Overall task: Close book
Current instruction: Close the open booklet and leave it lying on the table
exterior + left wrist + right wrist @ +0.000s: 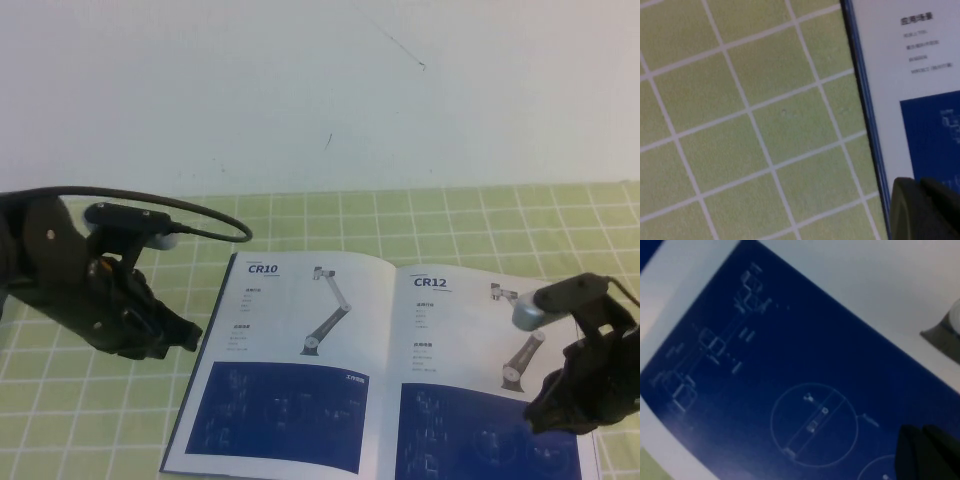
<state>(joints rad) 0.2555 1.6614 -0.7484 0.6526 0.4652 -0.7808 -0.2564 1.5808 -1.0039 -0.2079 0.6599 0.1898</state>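
Observation:
A book (330, 330) lies open and flat on the green checked cloth, showing white pages headed CR10 and CR12 with dark blue panels below. My left gripper (190, 335) is low beside the book's left edge, fingers together and holding nothing. In the left wrist view its tips (923, 184) sit just over the blue-bordered page edge (867, 100). Over the lower part of the right page hovers my right gripper (535, 420), also shut and empty. In the right wrist view its tips (920, 432) hang above the blue panel (790, 365).
The green checked cloth (90, 420) covers the table up to a white wall (320, 90) at the back. A black cable (190, 210) loops off the left arm above the cloth near the book's top left corner.

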